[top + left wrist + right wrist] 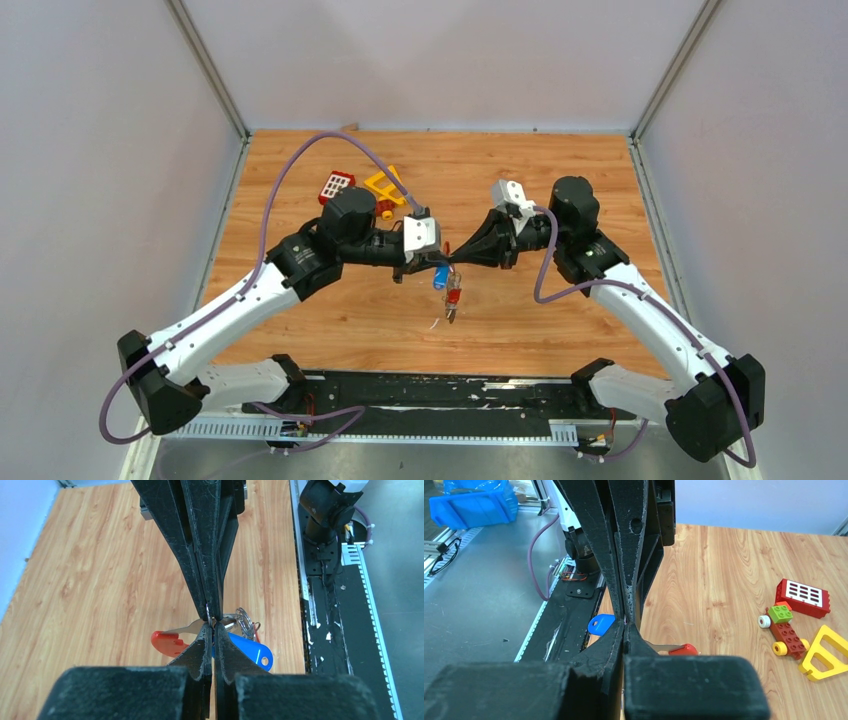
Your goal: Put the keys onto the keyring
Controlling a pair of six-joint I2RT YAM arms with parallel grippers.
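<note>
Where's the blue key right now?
In the top view the blue key hangs over the middle of the table, just below where the left hand and right hand meet, beside the red key.

Overhead view: bright, even, diffuse light from above. The arms [250, 290] cast only faint, soft shadows on the wooden counter [560, 170]. The pale walls carry a slight lilac cast.

Left wrist view: wood grain is sharp. The near base of the left tool [213, 630] goes soft and grainy at the bottom edge. A thin white glint sits on the blue key [250, 652].

Right wrist view: the right tool [625, 627] is likewise blurred up close. The toy blocks [796, 612] are crisp, and the blue bin [474, 505] is slightly soft.
</note>
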